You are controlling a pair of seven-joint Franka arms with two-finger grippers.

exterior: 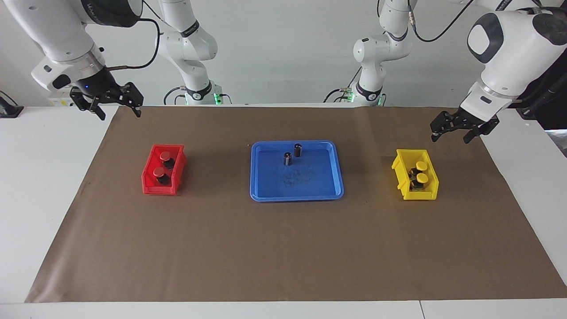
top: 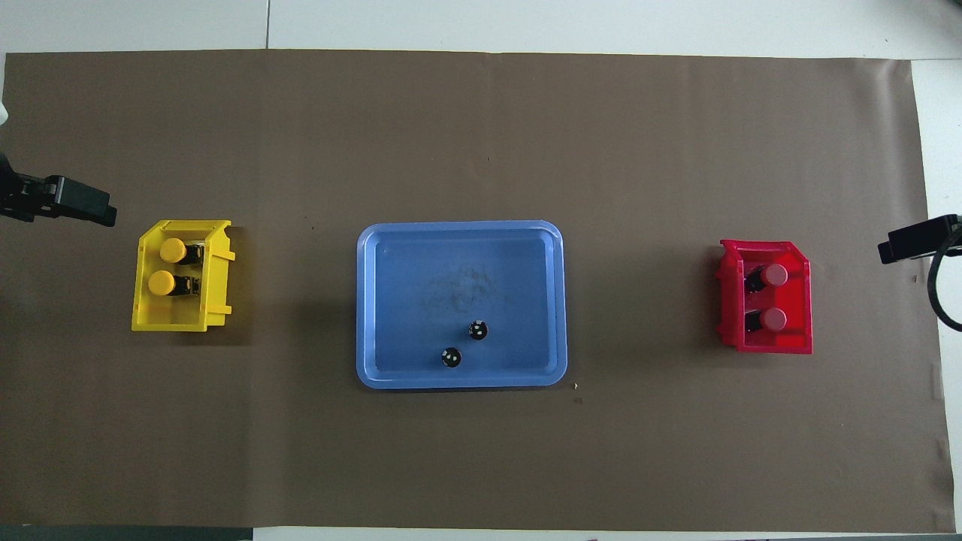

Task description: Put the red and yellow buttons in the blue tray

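Brown paper (exterior: pixel 283 248) underlies blue tray (exterior: pixel 297 195); buttons sit in bins — left end effector (exterior: pixel 456 132) and right end effector (exterior: pixel 116 107) both spread open.

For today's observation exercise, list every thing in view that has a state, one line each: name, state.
Two red push buttons: lying in small red bin.
Two yellow push buttons: lying in small yellow bin.
Wide blue plastic tray: holds two dark cylinders upright.
Left gripper: open, unladen.
Right gripper: open, unladen.
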